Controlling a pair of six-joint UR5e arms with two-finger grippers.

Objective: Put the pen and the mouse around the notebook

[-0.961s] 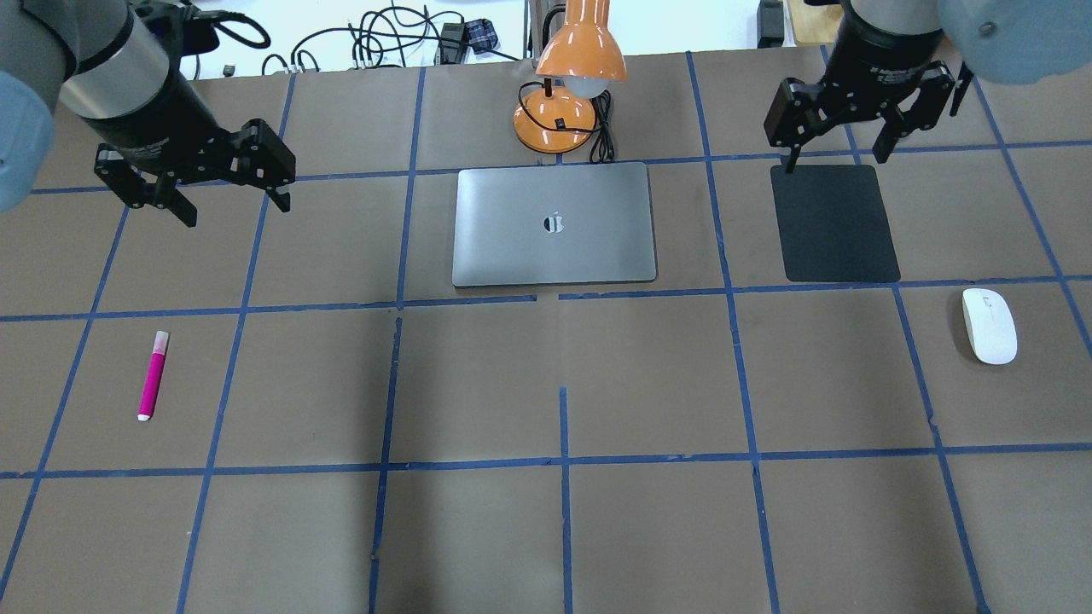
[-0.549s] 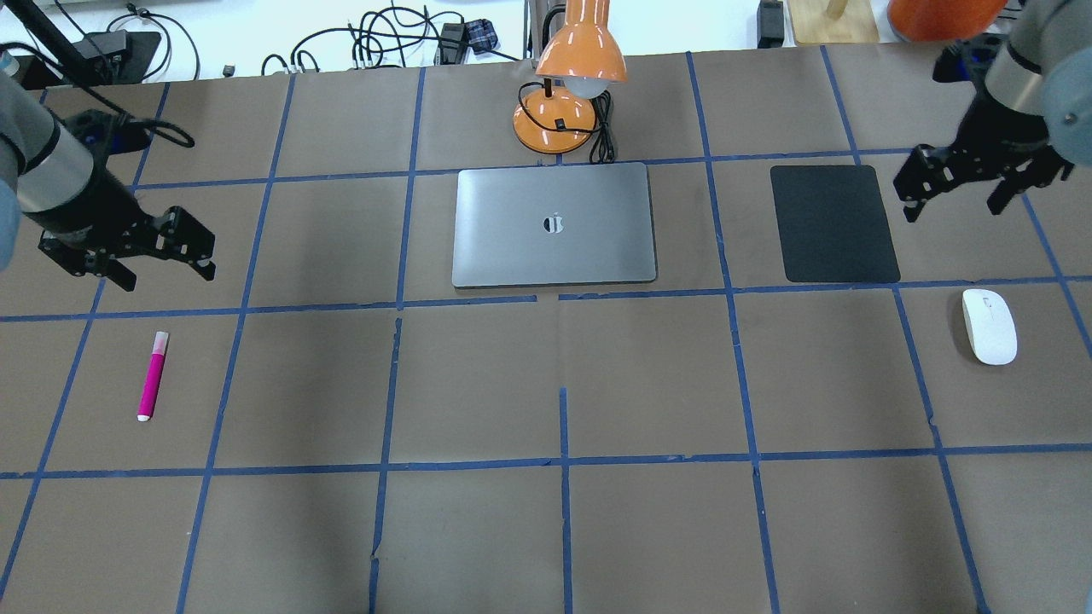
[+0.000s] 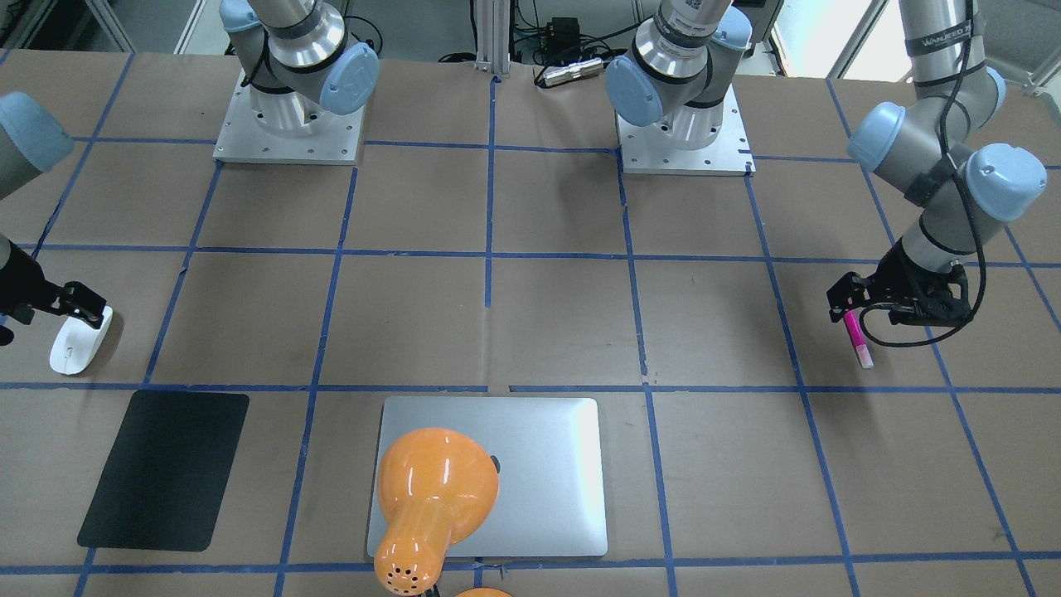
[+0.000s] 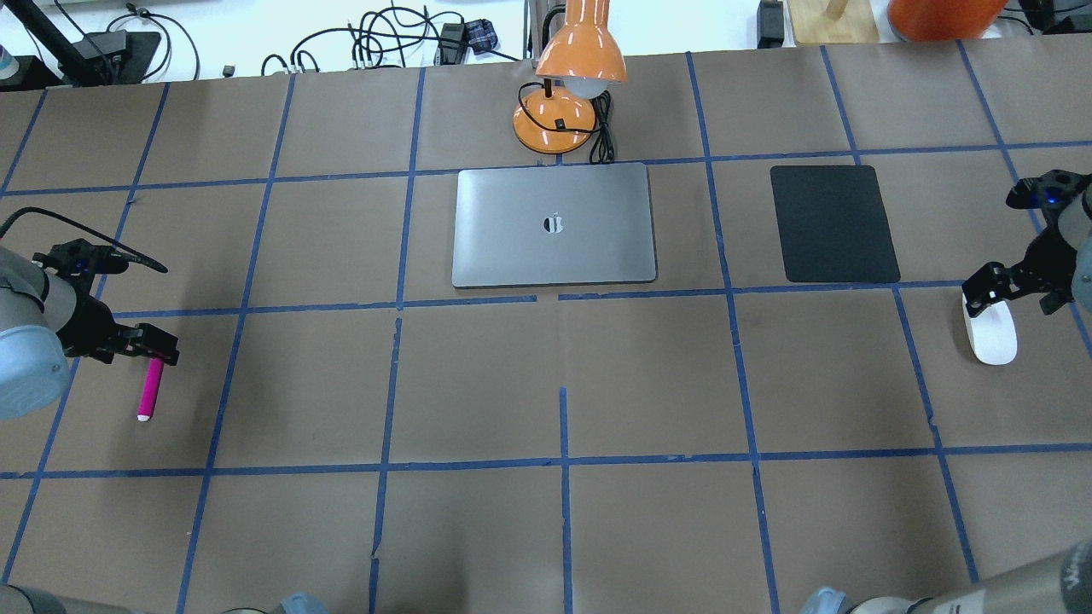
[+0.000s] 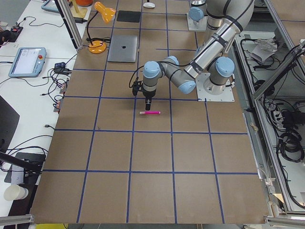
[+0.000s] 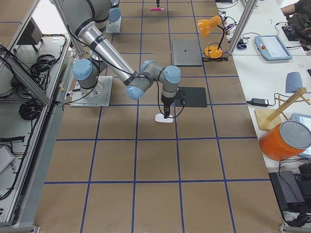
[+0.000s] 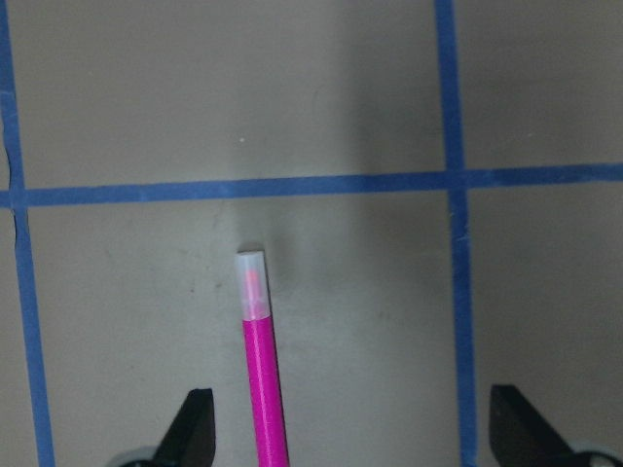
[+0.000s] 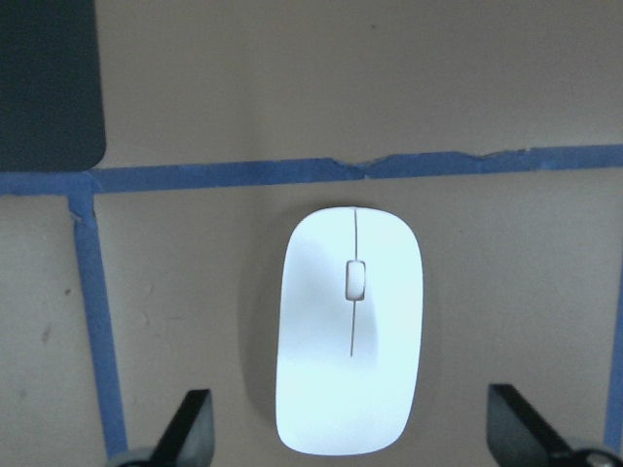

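The pink pen (image 4: 150,388) lies on the table at the left, pale cap end (image 7: 252,282) pointing away. My left gripper (image 4: 136,344) hovers over the pink barrel, open, and the pen (image 7: 263,389) runs between its fingers nearer the left one. The white mouse (image 4: 990,334) rests at the right. Above its far end my right gripper (image 4: 1015,286) is open, fingers (image 8: 190,423) straddling the mouse (image 8: 350,355) without touching it. The silver notebook (image 4: 554,223) lies shut at the table's middle back.
An orange desk lamp (image 4: 567,85) stands just behind the notebook and leans over it. A thin black mat (image 4: 834,223) lies right of the notebook, beyond the mouse. Cables (image 4: 384,38) trail along the back edge. Blue tape lines grid the brown table.
Both arms have swung outward and down toward the table: the left gripper from above the back left onto the pen, the right from by the mat onto the mouse. Nothing else moved.
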